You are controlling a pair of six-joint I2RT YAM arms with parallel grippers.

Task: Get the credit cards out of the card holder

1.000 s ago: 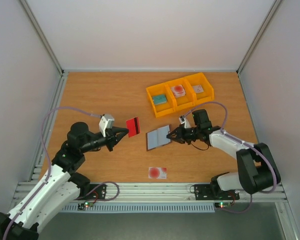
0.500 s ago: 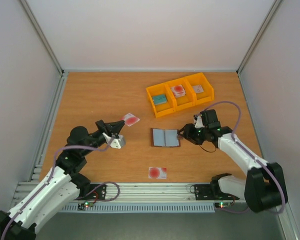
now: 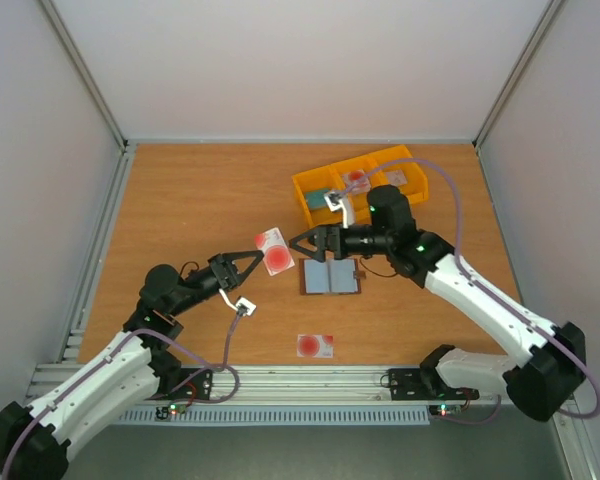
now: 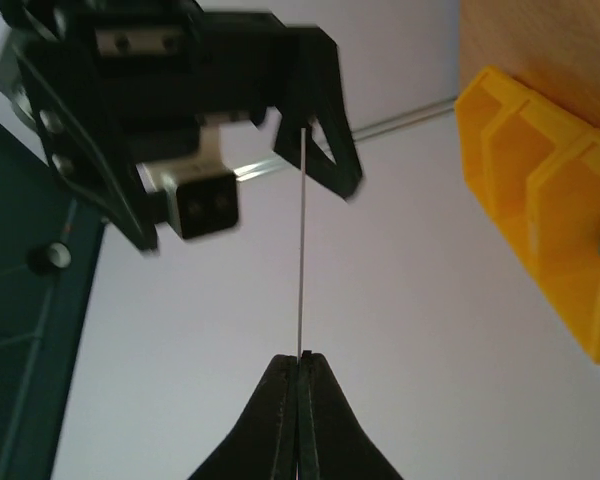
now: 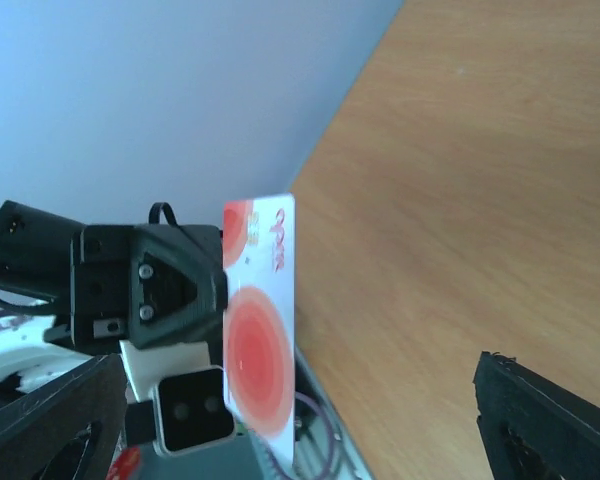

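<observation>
My left gripper [image 3: 262, 257] is shut on a credit card [image 3: 277, 252], pale with a red round spot, held above the table. In the left wrist view that credit card [image 4: 301, 250] shows edge-on, rising from my shut left gripper [image 4: 300, 358] toward the right gripper's black fingers [image 4: 325, 150]. My right gripper [image 3: 302, 243] faces the card with its jaws wide open and nothing in them. From the right wrist, the credit card [image 5: 262, 345] stands ahead of my right gripper [image 5: 298, 370]. The brown card holder [image 3: 330, 277] lies open and flat on the table. A second credit card [image 3: 315, 345] rests near the front edge.
A yellow three-part bin [image 3: 310, 188] with small items in it stands behind the right arm, and its wall [image 4: 540, 220] also shows in the left wrist view. White walls enclose the wooden table [image 3: 200, 200] on three sides.
The right gripper let go of the card holder, opened wide, rose and swung left toward the card. The left gripper turned its card roughly in place. The card holder now lies flat and open.
</observation>
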